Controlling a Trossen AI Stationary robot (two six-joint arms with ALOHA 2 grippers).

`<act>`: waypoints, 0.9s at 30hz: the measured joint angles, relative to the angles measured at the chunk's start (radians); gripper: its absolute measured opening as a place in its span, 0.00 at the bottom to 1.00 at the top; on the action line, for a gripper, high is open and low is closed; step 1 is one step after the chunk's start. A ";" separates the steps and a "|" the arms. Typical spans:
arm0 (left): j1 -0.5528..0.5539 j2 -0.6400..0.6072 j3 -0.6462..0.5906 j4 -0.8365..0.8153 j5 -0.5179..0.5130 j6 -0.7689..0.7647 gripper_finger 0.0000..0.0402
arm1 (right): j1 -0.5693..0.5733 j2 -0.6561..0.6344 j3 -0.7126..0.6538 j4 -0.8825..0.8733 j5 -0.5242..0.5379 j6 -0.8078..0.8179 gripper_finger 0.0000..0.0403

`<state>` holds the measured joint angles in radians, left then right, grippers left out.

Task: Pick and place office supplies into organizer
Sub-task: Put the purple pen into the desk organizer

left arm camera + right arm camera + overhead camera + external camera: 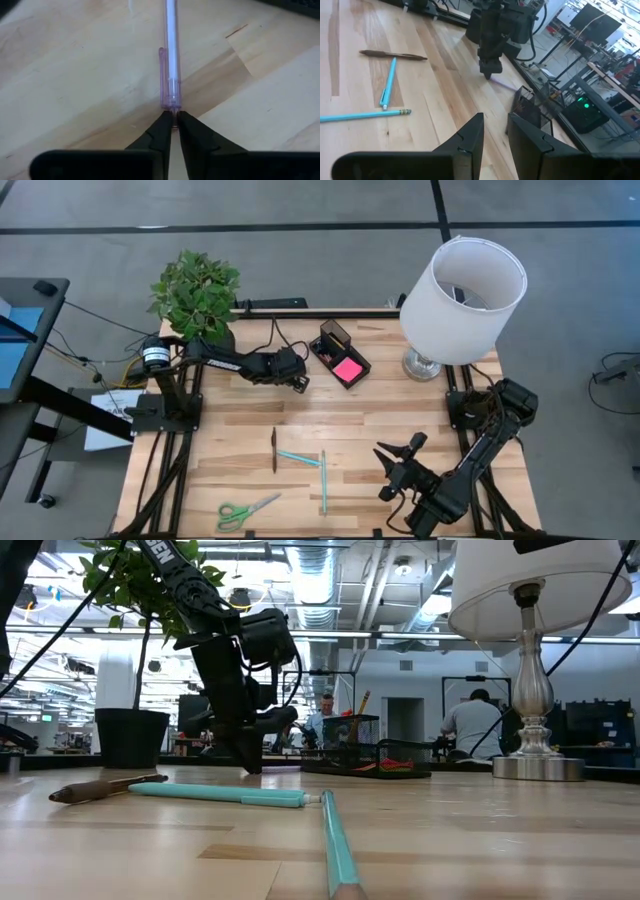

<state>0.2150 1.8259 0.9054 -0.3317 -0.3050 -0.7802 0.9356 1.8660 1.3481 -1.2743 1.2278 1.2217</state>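
Observation:
A pale, see-through pen point(171, 50) with a clip lies on the wooden table just left of the black organizer point(333, 340), whose low tray holds a pink pad point(348, 369). My left gripper point(173, 117) is shut on the pen's near end; it also shows in the high view point(300, 383) and the low view point(250, 765). My right gripper point(495, 130) hangs open and empty over the table's near right part point(398, 452). A brown pen point(274, 450), a teal pen point(298, 458), a teal pencil point(323, 480) and green scissors point(247, 510) lie flat near the front. My left gripper pinches the pale pen's clip end point(172, 106) between its two fingertips point(160, 131). The fingers come steeply from above, slanting down, and only their free ends meet the pen. The rest of the pen runs away from them, lying on the table.
A white lamp point(462, 295) stands at the back right, a potted plant point(197, 295) at the back left. People sit in the room beyond the table's far edge point(470, 730). Bare wood lies between the organizer and the loose items.

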 joint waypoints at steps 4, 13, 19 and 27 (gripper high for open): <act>0.000 0.000 0.000 0.000 -0.008 0.031 0.01 | 0.000 0.000 0.000 0.000 0.000 0.000 0.20; -0.038 -0.001 0.003 -0.008 -0.099 0.236 0.01 | 0.000 0.000 0.000 0.000 -0.001 0.000 0.20; -0.087 -0.069 0.064 -0.139 -0.156 0.290 0.00 | 0.000 0.000 0.000 0.021 -0.001 0.000 0.20; -0.190 -0.199 0.274 -0.413 -0.375 0.286 0.00 | 0.000 0.000 0.000 0.051 -0.002 -0.001 0.20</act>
<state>0.0248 1.6267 1.1793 -0.7443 -0.6800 -0.4940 0.9360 1.8660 1.3483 -1.2238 1.2263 1.2207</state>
